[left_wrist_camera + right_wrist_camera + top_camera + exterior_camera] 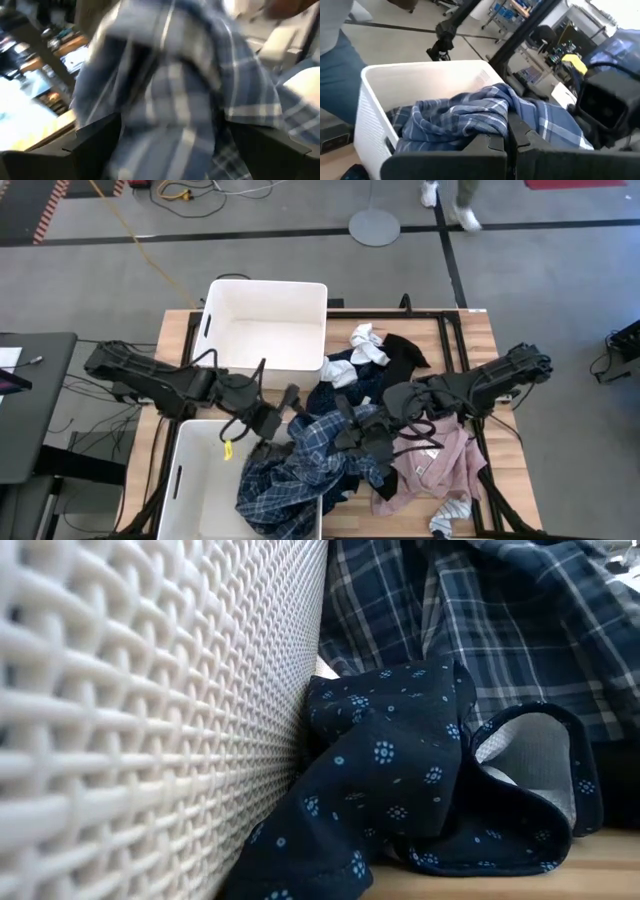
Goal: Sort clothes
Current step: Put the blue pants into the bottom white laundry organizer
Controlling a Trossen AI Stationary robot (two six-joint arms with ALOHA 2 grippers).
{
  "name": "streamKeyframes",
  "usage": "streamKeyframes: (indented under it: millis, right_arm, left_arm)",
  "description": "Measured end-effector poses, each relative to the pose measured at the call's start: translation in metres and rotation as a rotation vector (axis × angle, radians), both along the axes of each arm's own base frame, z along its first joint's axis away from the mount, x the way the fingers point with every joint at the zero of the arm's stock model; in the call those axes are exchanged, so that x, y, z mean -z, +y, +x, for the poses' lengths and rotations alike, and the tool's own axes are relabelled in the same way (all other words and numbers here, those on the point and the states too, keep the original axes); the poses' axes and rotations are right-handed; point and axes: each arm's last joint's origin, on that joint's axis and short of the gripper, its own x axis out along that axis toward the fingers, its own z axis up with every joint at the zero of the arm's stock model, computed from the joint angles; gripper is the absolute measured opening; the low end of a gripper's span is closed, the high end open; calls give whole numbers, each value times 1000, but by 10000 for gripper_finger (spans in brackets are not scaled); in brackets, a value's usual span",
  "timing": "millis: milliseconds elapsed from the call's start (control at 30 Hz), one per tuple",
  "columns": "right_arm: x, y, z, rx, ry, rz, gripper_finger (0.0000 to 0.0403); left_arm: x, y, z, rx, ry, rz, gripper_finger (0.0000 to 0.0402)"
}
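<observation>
the right end effector (352, 442), clamped together on the plaid shirt (290, 475), drapes it over the near bin (190, 480) for sorting, while the left end effector (283, 408) stands apart beside it.

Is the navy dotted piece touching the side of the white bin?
Touching. The low view shows the navy dotted piece bunched up against the woven wall of the white bin, with no gap where the two meet.
</observation>
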Motion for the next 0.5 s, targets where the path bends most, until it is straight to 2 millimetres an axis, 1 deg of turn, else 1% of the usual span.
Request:
streamKeyframes:
  millis: [133, 233, 367, 500]
  right_arm:
    - [0, -2, 1, 7, 0, 1, 0]
    - [0, -2, 1, 6, 1, 2, 3]
    - [1, -2, 0, 12, 23, 19, 8]
    - [5, -2, 0, 23, 79, 42, 16]
  left_arm:
    - [11, 4, 12, -16, 38, -10, 358]
    - [21, 5, 22, -20, 68, 10, 329]
    - [27, 3, 26, -7, 72, 50, 259]
    - [21, 5, 22, 4, 35, 82, 156]
